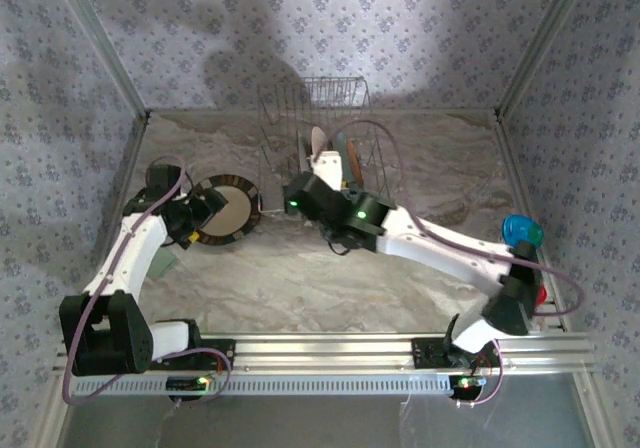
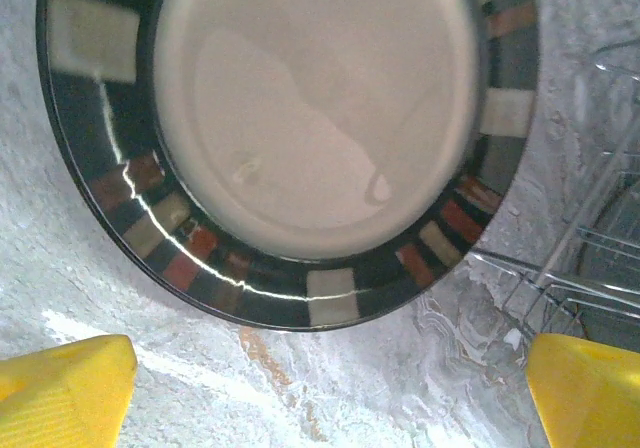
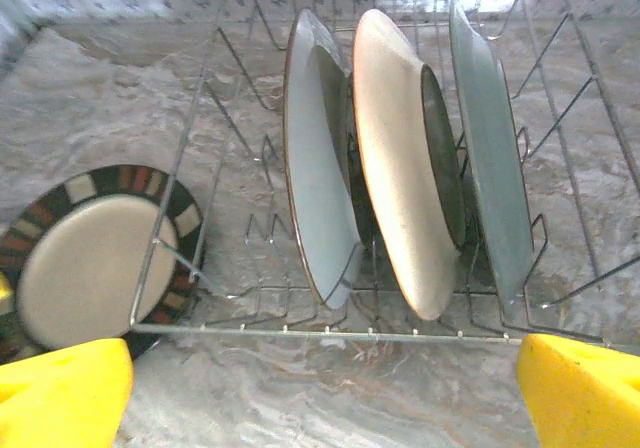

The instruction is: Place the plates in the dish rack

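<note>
1. Wallpaper with small blue flowers closes in three sides of a marbled grey-beige counter (image 1: 300,278).
2. At the far middle of it stands the rectangular dish rack of thin silvery wire (image 1: 322,118), with rows of upright tines.
3. Three round plates stand on edge in the rack, side by side. From the right wrist they read left to right: a pale grey plate with a brown edge (image 3: 320,168), a cream plate with an orange edge (image 3: 400,188), a plain pale teal plate (image 3: 490,158).
4. The fourth, a round plate with a dark-brown striped rim and cream centre (image 1: 228,208), lies flat on the counter just beside the rack's left end, outside it.
5. Spread wide, the yellow left fingers (image 2: 60,388) hang over the counter with the striped plate just ahead of them, and nothing lies between them.
6. The yellow right fingers (image 3: 60,393) are spread wide too, in front of the rack's near wire, holding nothing.
7. A small blue cup (image 1: 522,231) sits near the counter's right edge, well apart from the rack.
</note>
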Action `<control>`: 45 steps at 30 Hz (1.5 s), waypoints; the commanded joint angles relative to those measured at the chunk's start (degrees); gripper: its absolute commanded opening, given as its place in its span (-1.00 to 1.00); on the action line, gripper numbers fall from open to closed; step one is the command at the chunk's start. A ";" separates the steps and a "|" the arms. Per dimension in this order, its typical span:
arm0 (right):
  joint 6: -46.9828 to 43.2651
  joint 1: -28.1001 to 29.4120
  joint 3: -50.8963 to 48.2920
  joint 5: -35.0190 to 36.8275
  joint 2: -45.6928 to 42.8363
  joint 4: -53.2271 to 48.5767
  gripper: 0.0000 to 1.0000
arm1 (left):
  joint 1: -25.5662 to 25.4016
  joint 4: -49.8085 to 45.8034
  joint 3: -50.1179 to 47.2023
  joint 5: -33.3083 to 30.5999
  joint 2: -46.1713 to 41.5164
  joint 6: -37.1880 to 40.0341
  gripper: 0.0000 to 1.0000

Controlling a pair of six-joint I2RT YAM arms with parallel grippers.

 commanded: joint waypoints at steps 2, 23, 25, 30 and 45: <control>-0.55 -1.81 -10.87 -8.63 -10.87 8.08 1.00 | 0.37 5.19 -2.64 1.39 -1.68 -6.36 0.99; 7.64 -4.41 -47.41 -14.21 -43.25 17.15 0.99 | 3.10 19.27 -16.89 0.08 -8.12 -16.82 0.87; 8.99 -4.41 -48.52 -13.96 -43.50 17.28 0.99 | 4.23 21.79 -18.40 1.69 -7.81 -17.61 0.82; 10.66 -4.41 -50.10 -13.53 -43.47 18.25 0.98 | 4.91 22.43 -19.15 1.32 -7.83 -16.86 0.75; 13.20 -4.41 -51.48 -11.58 -43.57 17.58 0.98 | 5.49 25.17 -20.38 2.32 -6.05 -15.30 0.57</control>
